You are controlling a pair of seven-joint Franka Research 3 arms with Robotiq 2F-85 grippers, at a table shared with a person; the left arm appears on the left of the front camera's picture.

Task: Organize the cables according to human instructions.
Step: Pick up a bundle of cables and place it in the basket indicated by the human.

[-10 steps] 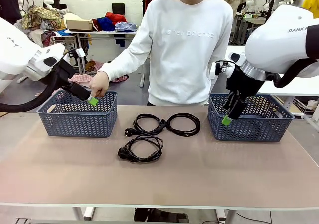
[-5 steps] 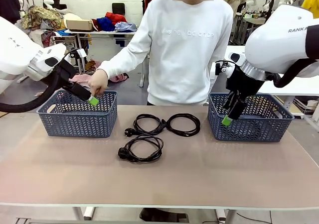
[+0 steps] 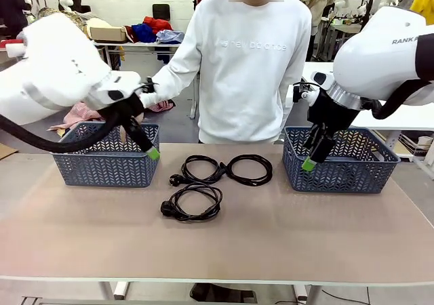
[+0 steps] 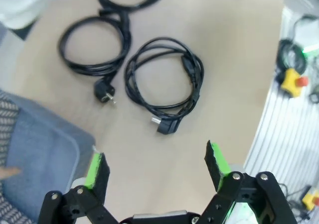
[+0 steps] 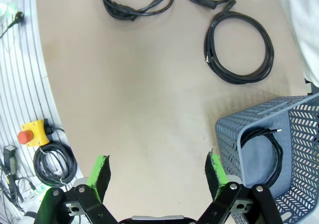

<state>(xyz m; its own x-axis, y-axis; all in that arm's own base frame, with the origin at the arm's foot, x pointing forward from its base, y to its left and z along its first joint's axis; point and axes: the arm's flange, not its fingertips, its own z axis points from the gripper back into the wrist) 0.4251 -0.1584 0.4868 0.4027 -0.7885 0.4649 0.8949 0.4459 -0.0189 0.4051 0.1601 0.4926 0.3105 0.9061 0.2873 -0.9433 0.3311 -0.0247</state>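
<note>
Three cables lie coiled on the table between two baskets: one at the back left (image 3: 201, 168), one at the back right (image 3: 249, 169), one nearer (image 3: 192, 202). Another cable (image 5: 262, 154) lies inside the right blue basket (image 5: 234, 134). My left gripper (image 3: 152, 152) hangs open at the front right corner of the left blue basket (image 3: 102, 169); from its wrist it (image 4: 157, 164) looks down on the nearest coil (image 4: 162, 82) and a second one (image 4: 94, 45). My right gripper (image 3: 308, 161) stands open and empty at the right basket's (image 3: 346, 173) front left corner.
A person in a white sweatshirt (image 3: 247, 68) stands at the far edge between the baskets, one sleeve reaching behind my left arm. Beyond the table's edge sit a yellow box with a red button (image 5: 32, 134) and a loose cable coil (image 5: 52, 164).
My left arm has swung right and forward, from over the left basket's back to its front right corner. The person's hand, earlier at the basket rim, is now behind that arm. The right arm is still.
</note>
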